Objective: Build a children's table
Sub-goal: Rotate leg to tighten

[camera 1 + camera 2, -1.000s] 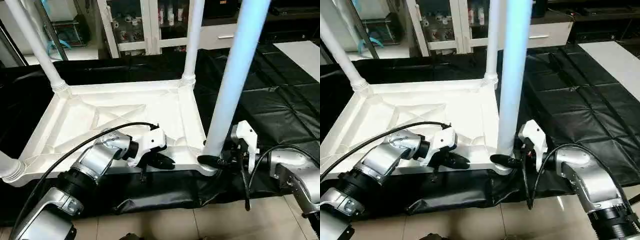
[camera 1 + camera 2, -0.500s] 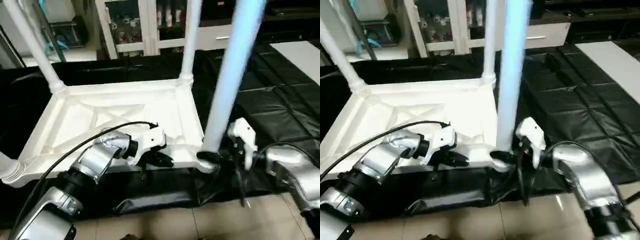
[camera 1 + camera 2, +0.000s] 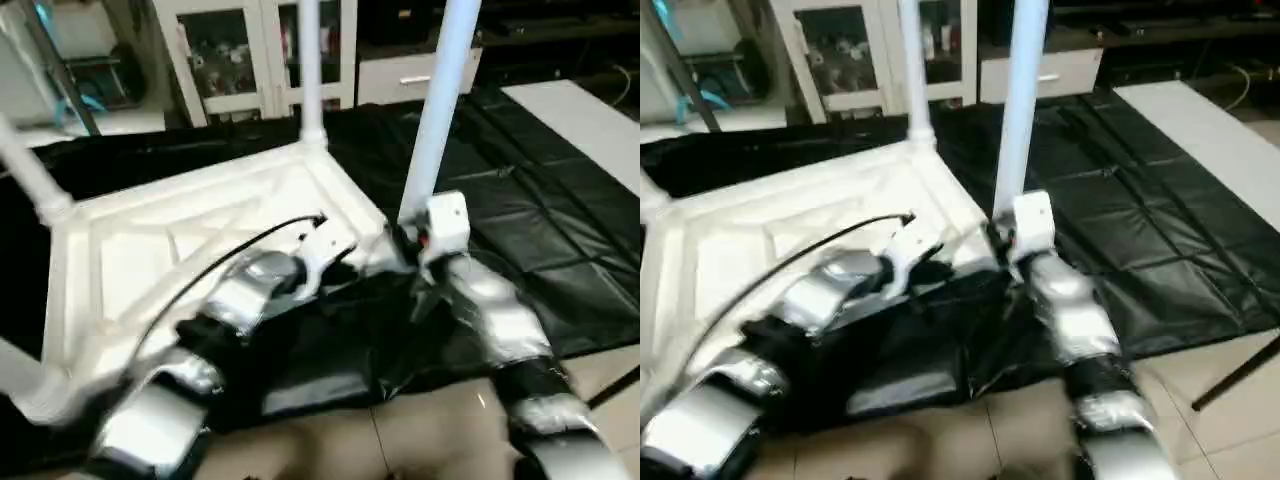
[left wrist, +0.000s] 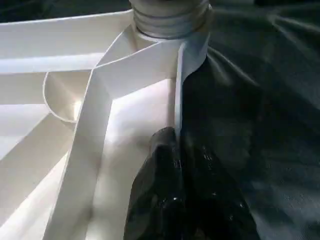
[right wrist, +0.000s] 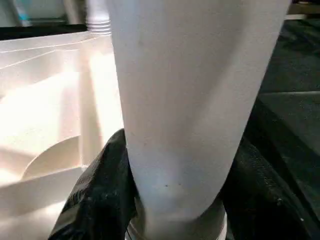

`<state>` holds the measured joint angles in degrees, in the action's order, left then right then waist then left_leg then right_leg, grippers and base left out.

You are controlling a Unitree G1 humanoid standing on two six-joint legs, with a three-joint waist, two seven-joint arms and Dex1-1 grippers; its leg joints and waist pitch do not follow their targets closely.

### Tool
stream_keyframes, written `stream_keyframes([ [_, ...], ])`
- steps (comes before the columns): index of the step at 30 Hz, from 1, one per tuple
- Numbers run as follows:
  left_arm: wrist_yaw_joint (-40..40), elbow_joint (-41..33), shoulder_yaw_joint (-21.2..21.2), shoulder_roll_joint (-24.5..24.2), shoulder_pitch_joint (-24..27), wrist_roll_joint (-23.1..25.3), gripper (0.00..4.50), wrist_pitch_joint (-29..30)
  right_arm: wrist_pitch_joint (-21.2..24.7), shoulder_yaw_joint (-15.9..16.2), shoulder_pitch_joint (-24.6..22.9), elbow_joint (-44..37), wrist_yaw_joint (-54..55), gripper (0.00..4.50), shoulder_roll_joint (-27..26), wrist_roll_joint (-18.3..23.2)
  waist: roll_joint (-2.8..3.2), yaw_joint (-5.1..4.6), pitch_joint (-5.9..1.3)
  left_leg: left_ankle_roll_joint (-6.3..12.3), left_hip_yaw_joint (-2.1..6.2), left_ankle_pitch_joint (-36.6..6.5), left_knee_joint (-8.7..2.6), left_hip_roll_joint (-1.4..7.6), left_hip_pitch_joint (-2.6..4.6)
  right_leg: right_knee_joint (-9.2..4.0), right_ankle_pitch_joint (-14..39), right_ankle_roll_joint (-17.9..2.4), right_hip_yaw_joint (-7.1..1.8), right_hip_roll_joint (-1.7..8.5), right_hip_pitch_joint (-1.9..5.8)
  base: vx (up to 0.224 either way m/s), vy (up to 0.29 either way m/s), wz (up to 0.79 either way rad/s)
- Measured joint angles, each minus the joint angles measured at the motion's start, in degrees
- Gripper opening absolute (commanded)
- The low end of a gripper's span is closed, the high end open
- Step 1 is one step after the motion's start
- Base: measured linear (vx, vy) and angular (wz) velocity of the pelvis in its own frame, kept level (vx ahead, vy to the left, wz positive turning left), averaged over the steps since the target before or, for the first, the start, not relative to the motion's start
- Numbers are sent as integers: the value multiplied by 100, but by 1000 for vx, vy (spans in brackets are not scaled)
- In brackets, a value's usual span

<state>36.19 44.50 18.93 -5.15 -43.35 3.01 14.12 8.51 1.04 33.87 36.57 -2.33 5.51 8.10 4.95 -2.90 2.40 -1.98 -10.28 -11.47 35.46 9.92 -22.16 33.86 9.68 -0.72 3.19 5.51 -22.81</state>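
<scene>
The children's table lies upside down: its white ribbed tabletop (image 3: 150, 250) rests on the black cover. Three legs stand in other corners, at the far corner (image 3: 308, 70), at the left (image 3: 25, 170) and at the near left (image 3: 20, 375). The fourth leg (image 3: 438, 110) stands upright in the near right corner socket. My right gripper (image 5: 177, 192) is shut around that leg's base, with a black finger (image 5: 97, 185) on each side. My left gripper (image 4: 177, 137) is shut on the tabletop's thin rim (image 4: 177, 100), just beside the same corner socket (image 4: 170, 20).
The black-covered work table (image 3: 540, 230) spreads out to the right and behind. White glass-door cabinets (image 3: 230, 60) stand behind it. A white board (image 3: 590, 110) lies at the far right. Tiled floor (image 3: 420, 430) runs along the near edge.
The tabletop has turned on the cover, and the view has shifted a little. Both grippers stay at the same near right corner. The right jaws have drawn in a little around the leg.
</scene>
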Motion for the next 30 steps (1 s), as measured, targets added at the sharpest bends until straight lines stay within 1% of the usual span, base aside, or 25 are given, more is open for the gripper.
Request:
stream_keyframes([
  [2, -165, 62, -21, 78, -18, 0, 0, -38, -155, -46, 110, 211, 275, 199, -101, -37, -2, -1, -4, 0, 4, 0, 0, 0, -1, -1, -1, -1, 2, 0, 4, 0, 0, 0],
  [4, -366, 249, -79, 191, -109, 7, 0, -97, -347, -131, 333, 586, 734, 198, -285, -124, -2, -4, -4, 0, 4, 0, 0, -1, -6, 1, -4, -6, 3, 0, 1, 0, 0, 0],
  [6, -567, 438, -118, 305, -195, 52, 0, -195, -660, -239, 590, 1053, 1211, 198, -505, -256, -11, 5, -6, 1, 5, 0, 0, -1, -10, 4, -5, -7, 7, 3, -4, 0, 0, 0],
  [10, -645, 516, -122, 331, -198, 71, 0, -366, -1048, -336, 696, 1389, 1324, 198, -583, -340, -20, 17, -5, 9, 6, -6, -1, 1, -17, 1, -5, -7, 18, 5, -4, 0, 0, 0],
  [11, -645, 526, -123, 327, -197, 73, 0, -395, -1123, -363, 700, 1436, 1266, 233, -583, -340, -21, 17, -4, 9, 6, -6, -1, 2, -18, 0, -5, -7, 20, 6, -4, 0, 0, 0],
  [12, -645, 533, -123, 317, -197, 76, 0, -417, -1209, -401, 712, 1502, 1176, 253, -583, -340, -24, 17, -3, 9, 6, -6, -1, 2, -20, 0, -5, -7, 21, 6, -4, 0, 0, 0],
  [13, -645, 532, -122, 305, -196, 90, 0, -436, -1254, -454, 714, 1518, 1052, 267, -581, -304, -28, 17, 0, 10, 6, -5, -1, 2, -20, 0, -5, -7, 22, 7, -4, 0, 0, 0],
  [14, -645, 523, -120, 283, -186, 107, 0, -456, -1265, -513, 675, 1443, 818, 267, -570, -173, -28, 11, 0, 10, 6, -5, -1, 2, -22, -1, -5, -8, 24, 9, -6, 0, 0, 0],
  [15, -700, 523, -131, 202, -182, 138, 0, -497, -1294, -512, 579, 1287, 480, 269, -626, 11, -31, -36, 2, 10, 3, -5, -1, 4, -20, 1, -6, -7, 25, 10, -13, 0, 0, 0],
  [16, -699, 519, -132, 111, -180, 156, 0, -537, -1288, -483, 421, 1039, 187, 289, -639, 113, -31, -68, 3, 10, 4, -6, -1, 7, -23, 1, -7, -6, 35, 12, -17, 0, 0, 0],
  [17, -694, 507, -145, 43, -169, 170, 0, -565, -1256, -417, 252, 818, -91, 289, -572, 167, -30, -97, 3, 10, 11, -6, -1, 10, -31, 1, -10, -5, 47, 13, -21, 0, 0, 0],
  [18, -645, 446, -169, -34, -134, 174, 0, -582, -1154, -314, 56, 549, -416, 304, -470, 255, -30, -107, 3, 27, 17, 4, -1, 13, -40, 3, -10, -5, 55, 13, -30, 0, 0, 0],
  [19, -617, 405, -180, -74, -103, 172, 0, -597, -1091, -275, -41, 435, -589, 311, -405, 285, -28, -103, 4, 40, 21, 12, -2, 15, -44, 6, -9, -4, 61, 13, -33, 0, 0, 0],
  [21, -443, 304, -188, -132, -64, 163, 0, -614, -839, -149, -263, -41, -1039, 333, -133, 381, -10, -54, 12, 41, 26, 12, -2, 17, -57, 3, -8, -4, 70, 12, -40, 0, 0, 0],
  [22, -361, 269, -188, -150, -38, 154, 0, -640, -717, -105, -362, -277, -1285, 333, 34, 462, -6, -18, 15, 42, 26, 11, -2, 17, -63, 0, -8, -3, 71, 13, -43, 0, 0, 0],
  [23, -276, 241, -188, -173, -13, 133, 0, -666, -609, -110, -424, -456, -1471, 354, 176, 527, -6, 14, 15, 43, 26, 11, -2, 18, -67, 0, -8, -3, 71, 13, -46, 0, 0, 0],
  [26, 67, 179, -166, -297, 9, 104, 0, -701, -259, -61, -653, -1115, -2256, 365, 770, 682, 7, 83, 16, 44, 25, 12, -1, 16, -71, -1, -8, -4, 69, 14, -47, 0, 0, 0],
  [27, 191, 175, -162, -358, 16, 90, 0, -714, -132, -64, -736, -1310, -2499, 390, 958, 730, 8, 104, 16, 44, 25, 12, -1, 17, -67, 2, -8, -4, 69, 13, -47, 0, 0, 0],
  [29, 417, 107, -119, -442, 44, 64, 0, -715, 120, -40, -916, -1646, -2891, 402, 1238, 787, 14, 145, 16, 42, 25, 12, -1, 18, -63, 8, -8, -3, 69, 12, -47, 0, 0, 0],
  [30, 567, 8, -91, -487, 81, 56, 0, -710, 320, 74, -1050, -1899, -3173, 402, 1474, 846, 20, 177, 18, 42, 25, 12, -2, 19, -61, 8, -8, -3, 69, 12, -46, 0, 0, 0],
])
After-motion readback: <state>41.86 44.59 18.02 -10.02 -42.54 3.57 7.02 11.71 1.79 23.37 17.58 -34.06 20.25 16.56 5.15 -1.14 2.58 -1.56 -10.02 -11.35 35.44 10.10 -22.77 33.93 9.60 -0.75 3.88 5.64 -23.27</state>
